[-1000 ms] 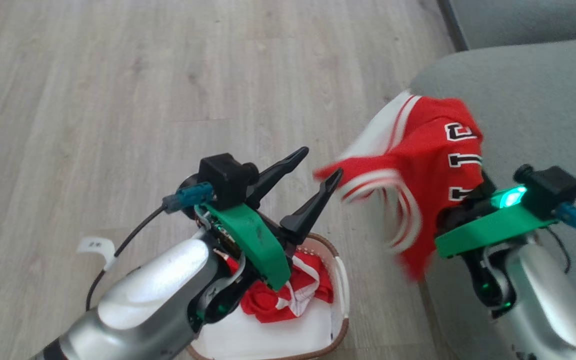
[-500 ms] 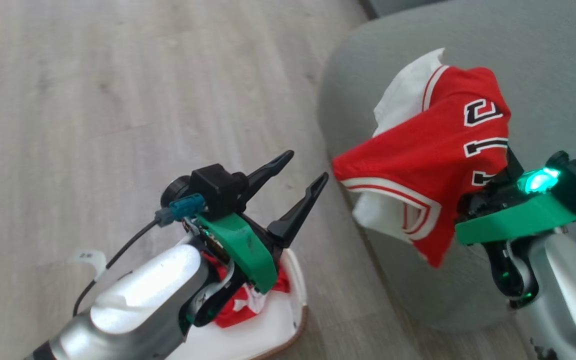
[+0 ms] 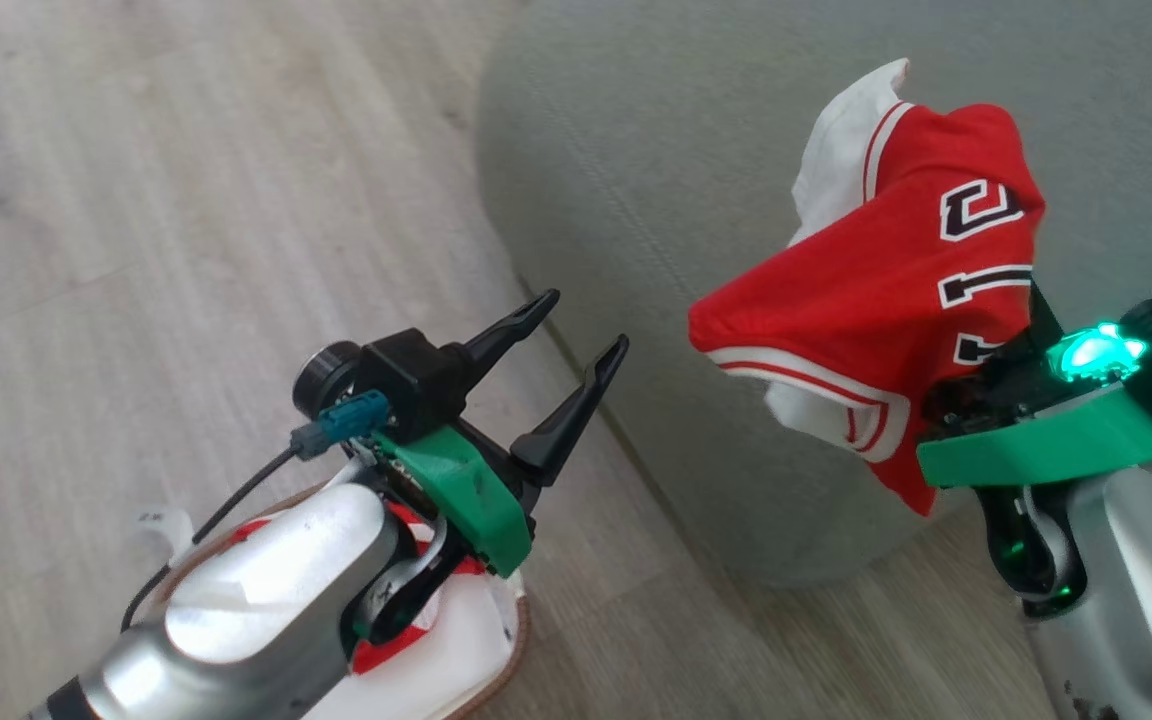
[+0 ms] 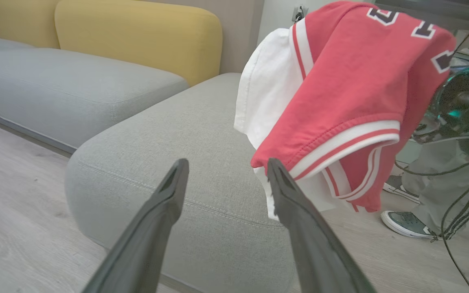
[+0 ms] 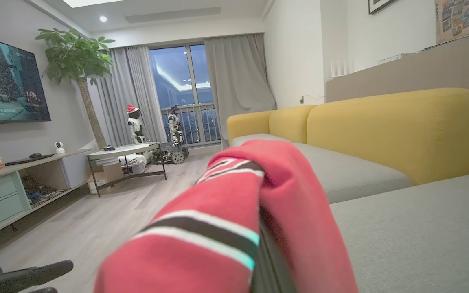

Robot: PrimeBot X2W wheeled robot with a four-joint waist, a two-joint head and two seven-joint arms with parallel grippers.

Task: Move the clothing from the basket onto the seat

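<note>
– White plastic comes first: the basket [image 3: 511, 650] sits at seven o'clock in the head view, on the wood floor [image 3: 136, 200]. Red cloth [image 3: 381, 652] lies in it, under the left forearm.
– And the left pincer [image 3: 586, 320]?
– Just above the basket, fingers spread wide with nothing between them, pointing toward one o'clock.
– The right pincer [image 3: 1011, 370]?
– At four o'clock, clamped shut on the red jersey [image 3: 876, 290], which drapes over its fingers and hides them.
– Where does that jersey hang?
– At two o'clock, held up over the near corner of the grey-green seat [image 3: 636, 150], its white-striped hem drooping toward the floor.
– Farther off?
– Yellow sofa backs [image 5: 393, 130], at two o'clock in the right wrist view.
</note>
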